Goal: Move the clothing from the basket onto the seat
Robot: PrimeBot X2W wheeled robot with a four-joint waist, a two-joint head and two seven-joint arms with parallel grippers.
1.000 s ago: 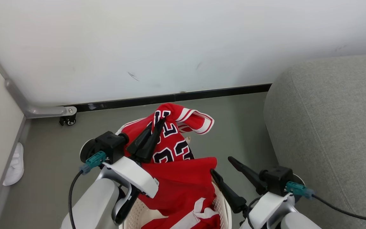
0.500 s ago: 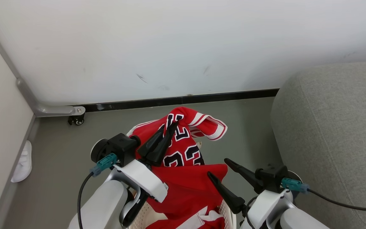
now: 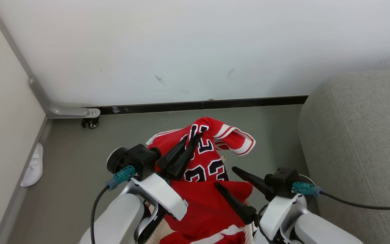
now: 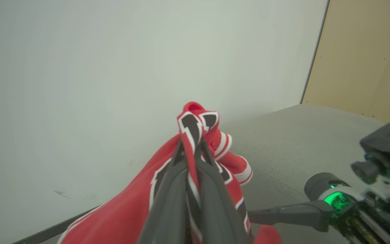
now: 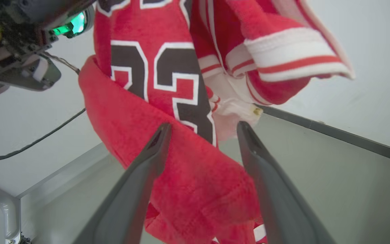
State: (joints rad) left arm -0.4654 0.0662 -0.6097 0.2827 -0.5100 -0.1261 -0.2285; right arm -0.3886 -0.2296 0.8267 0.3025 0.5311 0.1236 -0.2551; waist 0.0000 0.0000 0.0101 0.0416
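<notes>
My left gripper (image 3: 197, 136) is shut on a bunched fold of the red jersey (image 3: 208, 159), held up above the basket with its "23" lettering facing me. In the left wrist view the fold sticks out past the closed left gripper (image 4: 191, 145). The red shorts (image 3: 208, 206) hang draped below the jersey. My right gripper (image 3: 225, 176) is open just right of the cloth. In its wrist view the right gripper (image 5: 204, 126) has its fingers spread in front of the jersey (image 5: 168, 67) and shorts (image 5: 188, 169). A sliver of the basket (image 3: 248, 232) shows at the bottom. The grey sofa (image 3: 357, 142) is on the right.
A white wall with a black baseboard (image 3: 201, 105) runs behind. A white slipper (image 3: 34, 166) lies by the left wall, near a metal frame with a caster (image 3: 91, 123). Grey floor separates the basket from the sofa (image 4: 300, 142).
The head camera has turned, shifting the whole scene rightward. The left gripper keeps its hold on the lifted jersey. The open right gripper has drawn closer to the hanging cloth.
</notes>
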